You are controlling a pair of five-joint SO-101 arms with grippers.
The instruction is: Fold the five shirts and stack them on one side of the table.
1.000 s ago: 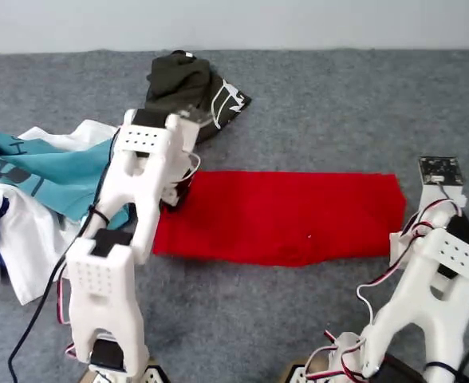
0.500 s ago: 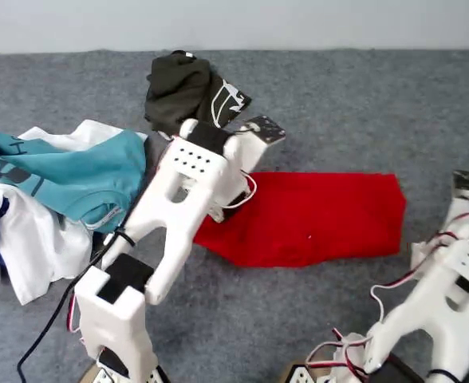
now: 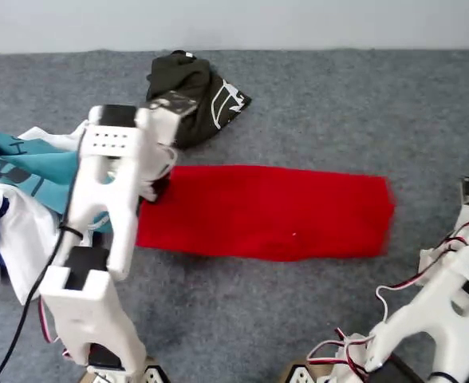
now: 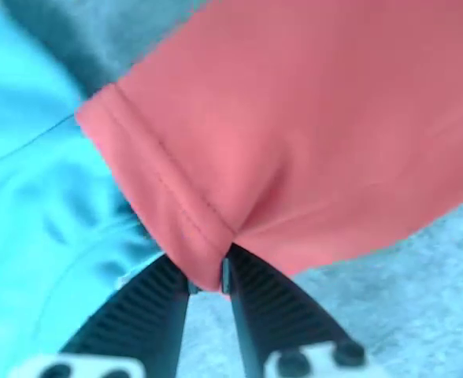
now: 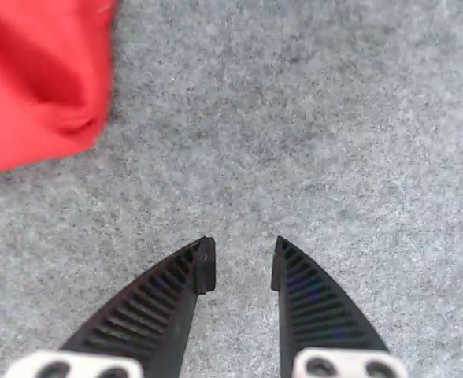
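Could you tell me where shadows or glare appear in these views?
High view: soft, even light, no glare on the red shirt or the table. Left wrist view: a shadowed crease where the left gripper pinches the shirt. Right wrist view: a shaded fold in the shirt's corner.

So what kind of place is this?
Likely a robot practice table, not a laundry room: a white left arm and right arm on a grey mat, with a red shirt and a shirt pile.

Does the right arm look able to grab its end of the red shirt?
Probably yes: its fingers are open, and only bare grey table lies between them and the red shirt.
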